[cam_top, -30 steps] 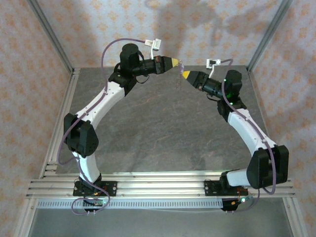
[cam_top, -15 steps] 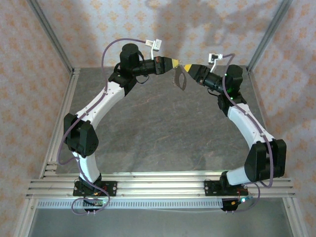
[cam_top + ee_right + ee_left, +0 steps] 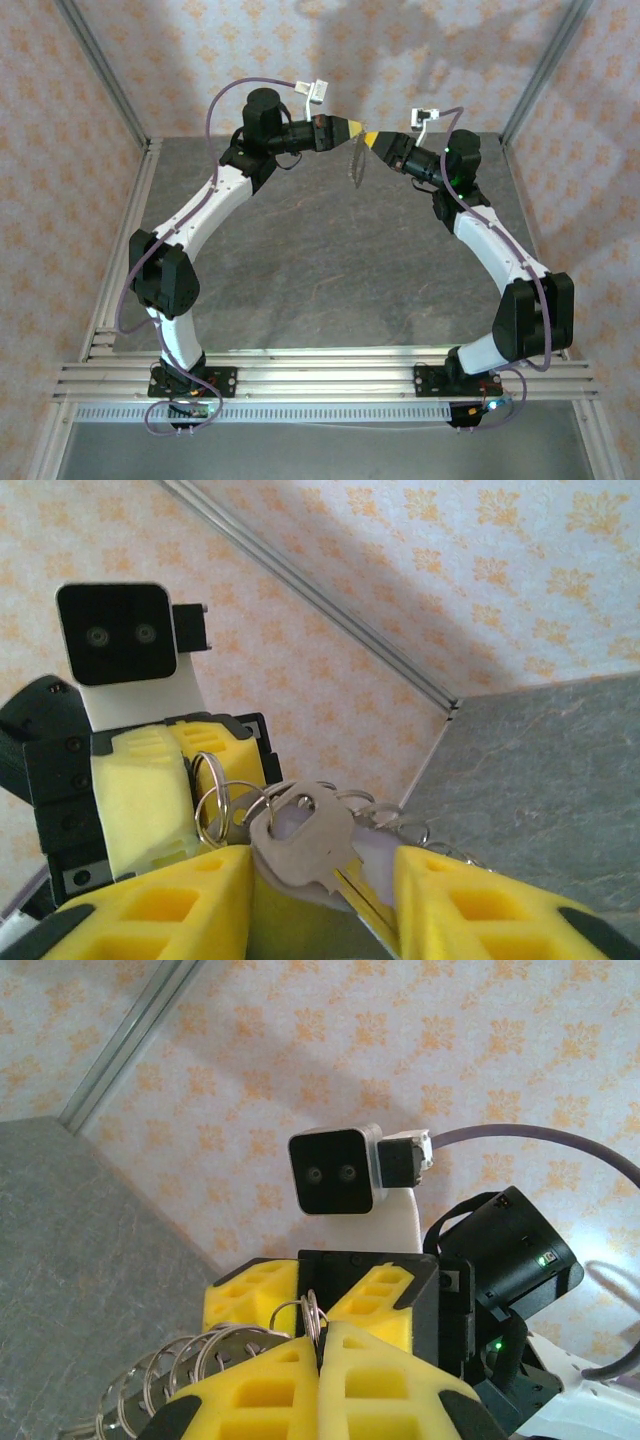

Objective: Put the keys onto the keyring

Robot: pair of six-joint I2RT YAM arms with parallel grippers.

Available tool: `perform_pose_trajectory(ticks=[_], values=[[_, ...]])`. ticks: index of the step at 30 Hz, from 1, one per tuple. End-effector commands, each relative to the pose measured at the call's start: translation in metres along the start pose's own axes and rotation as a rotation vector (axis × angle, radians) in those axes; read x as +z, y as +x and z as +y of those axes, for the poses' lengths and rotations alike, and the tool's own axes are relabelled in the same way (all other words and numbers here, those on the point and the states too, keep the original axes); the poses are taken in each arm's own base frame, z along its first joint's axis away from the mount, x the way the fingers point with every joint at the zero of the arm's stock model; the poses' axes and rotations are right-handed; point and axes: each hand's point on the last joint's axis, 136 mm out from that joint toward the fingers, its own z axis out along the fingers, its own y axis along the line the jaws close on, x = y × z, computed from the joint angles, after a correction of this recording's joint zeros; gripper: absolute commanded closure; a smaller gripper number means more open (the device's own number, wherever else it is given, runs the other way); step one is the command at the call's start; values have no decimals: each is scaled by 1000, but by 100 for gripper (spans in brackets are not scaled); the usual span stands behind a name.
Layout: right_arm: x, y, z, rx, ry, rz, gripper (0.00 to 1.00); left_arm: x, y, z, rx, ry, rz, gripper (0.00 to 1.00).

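Your left pincer (image 3: 352, 127) is clamped on the keyring (image 3: 355, 162), with its jaws pressed together and a loop of thin wire caught in the seam. It holds the ring up in the air over the far part of the table (image 3: 300, 250). The change is on the other side. A second ago your right pincer (image 3: 372, 138) stood a little farther off, and it has since swung in, so the two tips are now just beside each other, almost nose to nose. Half a second ago the ring showed its toothed fringe broadside, and now it hangs nearly edge-on below them. For the task, this looks like key and ring finally brought to one spot, with the threading itself not yet done. The right jaws stand partway apart with the key (image 3: 300, 832) lying in the gap, and you cannot tell from these views whether they pinch it or only cradle it. The key is tiny and flat. It has a pale head, grey shading to lilac, pierced by a hole, and a short brass blade pointing back toward the wrist. Its head overlaps the ring's wire loops, though contact is unclear.
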Motion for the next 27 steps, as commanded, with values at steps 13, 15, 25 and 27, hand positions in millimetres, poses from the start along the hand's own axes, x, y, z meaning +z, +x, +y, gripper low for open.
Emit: perform_pose_trajectory(ticks=[13,15,25,27], values=[[-7,7,27,-70,-68,9,100,-13,-26,-59,111,98,-56,100],[-7,9,28,-71,-72,14,100,-13,-26,-60,112,98,-58,100],[-8,29,43,-110,-86,88,100,-12,-25,-56,108,95,-60,100],[-9,33,42,-114,-80,106,100,-11,-25,-56,107,94,-61,100]])
